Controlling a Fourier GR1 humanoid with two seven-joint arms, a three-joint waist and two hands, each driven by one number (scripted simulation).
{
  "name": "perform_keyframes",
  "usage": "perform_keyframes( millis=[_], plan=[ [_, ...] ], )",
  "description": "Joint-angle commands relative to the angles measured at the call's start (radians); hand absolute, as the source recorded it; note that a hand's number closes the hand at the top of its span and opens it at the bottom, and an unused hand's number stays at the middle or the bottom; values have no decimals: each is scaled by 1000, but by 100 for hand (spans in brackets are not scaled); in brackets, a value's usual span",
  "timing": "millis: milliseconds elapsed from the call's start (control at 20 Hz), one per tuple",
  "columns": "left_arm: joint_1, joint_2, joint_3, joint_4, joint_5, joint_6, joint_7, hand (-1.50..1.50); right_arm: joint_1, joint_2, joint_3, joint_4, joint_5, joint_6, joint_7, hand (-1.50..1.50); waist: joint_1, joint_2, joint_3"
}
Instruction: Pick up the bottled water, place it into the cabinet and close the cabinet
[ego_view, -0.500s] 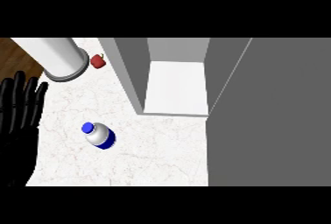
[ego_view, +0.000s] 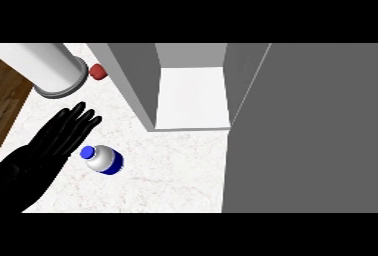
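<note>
The bottled water (ego_view: 103, 159), white with a blue cap and blue band, stands on the white marble counter (ego_view: 177, 175) at the lower left. My left hand (ego_view: 44, 155) is just left of it, fingers straight and spread, fingertips beyond the bottle's cap. The cabinet (ego_view: 190, 95) stands open at the top middle, its white shelf bare. Its grey door (ego_view: 303, 130) fills the right side of the view. The right hand does not show.
A large white and grey cylinder (ego_view: 48, 67) stands at the top left of the counter. A small red object (ego_view: 97, 71) sits beside it, near the cabinet's left wall. The wooden floor (ego_view: 13, 100) shows past the counter's left edge.
My left hand has moved right, from the left edge to right beside the bottle. The view has shifted slightly; the bottle stays upright in place.
</note>
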Motion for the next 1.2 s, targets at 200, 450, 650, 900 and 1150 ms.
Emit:
perform_keyframes(
  millis=[200, 450, 650, 900, 1150],
  plan=[
    [78, 245, 144, 89, 397, -312, 68, -150, 236, 2, 103, -263, -49, 10, 173, -150, 16, -4, 2],
    [59, 315, 215, 195, 462, -366, 110, -150, 355, -5, 110, -374, -81, 41, 169, -150, 15, -1, 3],
    [95, 251, 220, 181, 358, -414, 88, -150, 464, -10, 147, -422, -49, 75, 118, -150, 16, -3, 3],
    [71, 235, 301, 361, 309, -531, 26, -150, 525, -17, 160, -463, -56, 72, 142, -150, 11, -1, 2],
    [22, 126, 262, 346, 122, -456, 26, -150, 627, -24, 151, -412, -61, 121, -8, -150, 7, -2, 3]
  ],
)
